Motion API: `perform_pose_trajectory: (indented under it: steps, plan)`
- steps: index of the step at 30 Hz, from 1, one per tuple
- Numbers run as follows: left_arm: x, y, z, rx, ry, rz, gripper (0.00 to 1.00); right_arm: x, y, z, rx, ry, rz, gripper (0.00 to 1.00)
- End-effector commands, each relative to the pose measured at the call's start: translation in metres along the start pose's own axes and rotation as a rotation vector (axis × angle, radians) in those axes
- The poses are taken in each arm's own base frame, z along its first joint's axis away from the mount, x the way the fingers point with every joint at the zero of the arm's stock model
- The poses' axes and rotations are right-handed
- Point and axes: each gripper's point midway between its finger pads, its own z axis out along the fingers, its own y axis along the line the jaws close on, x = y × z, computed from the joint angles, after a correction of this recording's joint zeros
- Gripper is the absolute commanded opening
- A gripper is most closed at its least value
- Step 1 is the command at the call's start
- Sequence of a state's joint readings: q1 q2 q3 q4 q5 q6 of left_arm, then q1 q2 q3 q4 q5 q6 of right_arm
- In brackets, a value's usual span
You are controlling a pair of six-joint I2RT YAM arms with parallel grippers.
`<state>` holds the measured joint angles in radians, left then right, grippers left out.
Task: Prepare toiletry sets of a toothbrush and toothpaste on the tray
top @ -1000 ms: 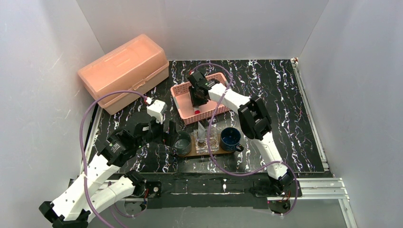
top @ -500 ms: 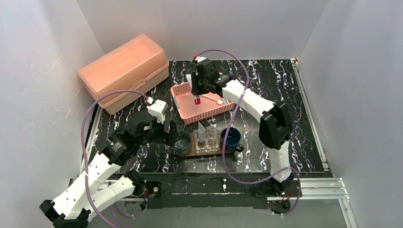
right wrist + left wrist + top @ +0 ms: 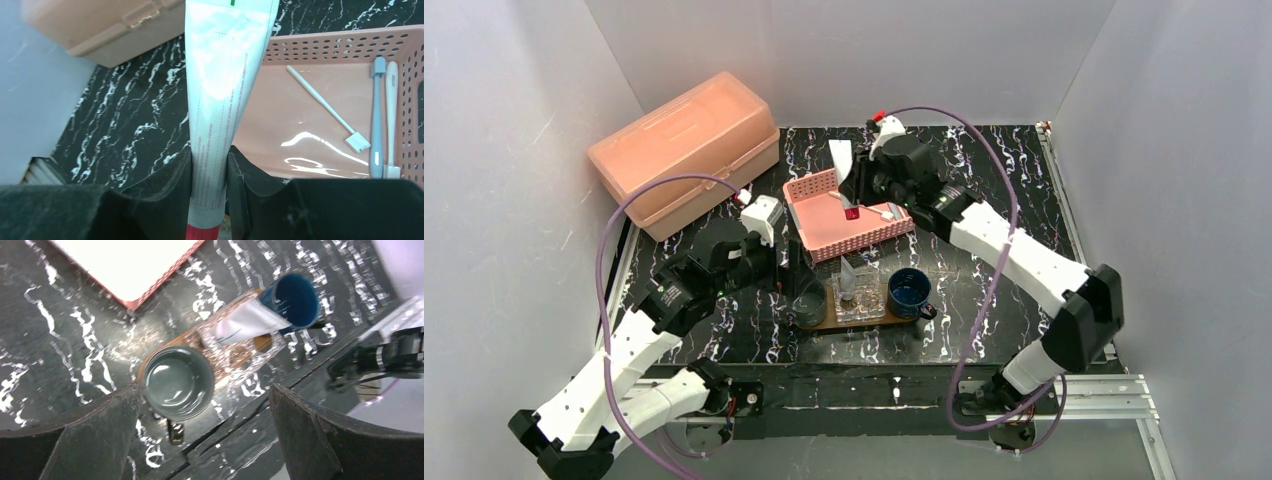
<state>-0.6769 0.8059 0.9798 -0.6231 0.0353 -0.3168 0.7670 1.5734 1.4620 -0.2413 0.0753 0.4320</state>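
My right gripper (image 3: 856, 190) is shut on a white toothpaste tube (image 3: 841, 165) with a red cap. It holds the tube above the pink basket (image 3: 864, 240). In the right wrist view the tube (image 3: 225, 85) stands between the pads (image 3: 167, 182). Several toothbrushes (image 3: 325, 107) lie in the basket (image 3: 320, 50). The brown tray (image 3: 894, 320) carries a grey cup (image 3: 807, 300), a clear box with a silvery tube (image 3: 850, 280) and a blue cup (image 3: 909, 290). My left gripper (image 3: 789, 272) is open beside the grey cup (image 3: 177, 382).
A large peach lidded box (image 3: 686, 150) stands at the back left. White walls close in the black marbled table (image 3: 1004, 180) on three sides. The tray (image 3: 145, 365) sits near the table's front edge, just before the arm bases.
My right gripper has risen from the basket with the toothpaste tube and the right arm has swung out to the right. My left gripper has shifted slightly right, toward the grey cup.
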Motion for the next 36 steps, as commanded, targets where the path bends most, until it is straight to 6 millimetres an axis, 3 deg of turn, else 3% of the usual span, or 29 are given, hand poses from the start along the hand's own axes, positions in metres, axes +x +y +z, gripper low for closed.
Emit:
perform_pose_trajectory:
  steps: [1, 9, 14, 36]
  plan:
    - [-0.031, -0.035, -0.010, 0.147, -0.055, -0.066, 0.98, -0.040, 0.031, -0.038, -0.108, -0.190, 0.060, 0.37]
    - [-0.057, -0.075, -0.016, 0.327, -0.087, -0.174, 0.98, -0.040, 0.044, -0.092, -0.180, -0.323, 0.188, 0.37]
    - [-0.066, -0.090, -0.014, 0.401, -0.088, -0.235, 0.98, -0.038, 0.051, -0.109, -0.210, -0.362, 0.261, 0.38]
    - [-0.085, -0.111, -0.003, 0.505, -0.104, -0.318, 0.98, -0.040, 0.094, -0.134, -0.333, -0.450, 0.438, 0.40]
